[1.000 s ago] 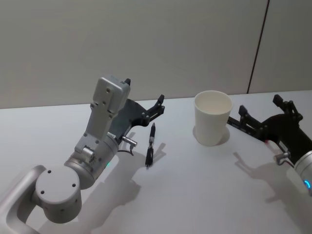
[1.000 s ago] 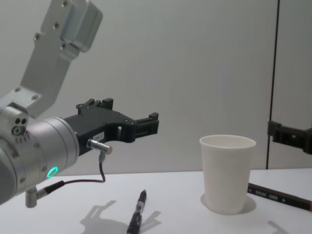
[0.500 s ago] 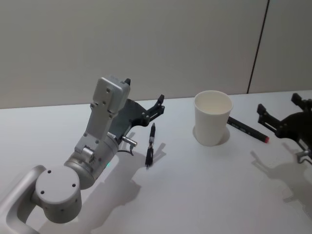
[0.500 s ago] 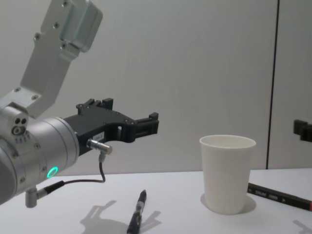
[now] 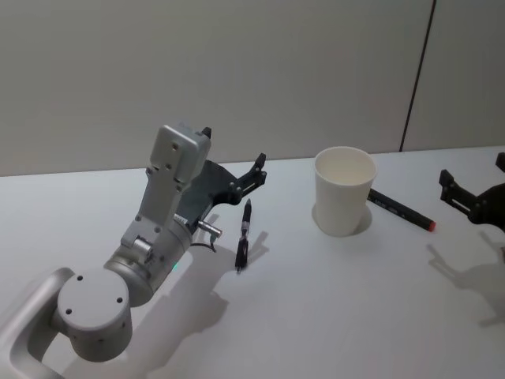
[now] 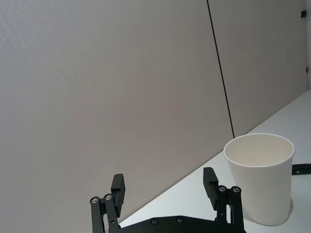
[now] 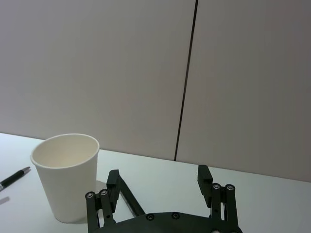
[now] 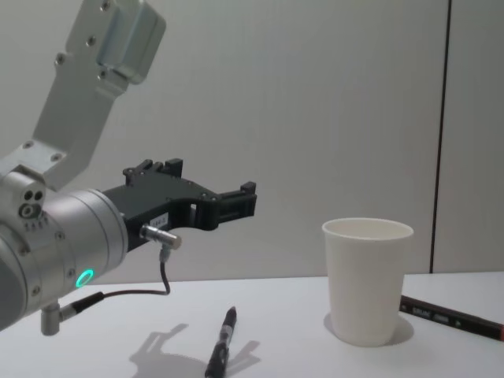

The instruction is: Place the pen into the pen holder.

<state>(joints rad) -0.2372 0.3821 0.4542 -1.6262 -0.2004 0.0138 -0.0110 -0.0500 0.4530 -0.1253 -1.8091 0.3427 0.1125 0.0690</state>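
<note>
the right gripper, fingers apart and empty, has pulled back to the right, uncovering a marker between it and the pen holder. the left gripper, also spread, hasn't budged. the pen lies just below its fingertips, so the pickup looks like the left's job.

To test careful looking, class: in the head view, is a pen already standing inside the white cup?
No, nothing stands in the pen holder; the black pen lies on the table to its left.
</note>
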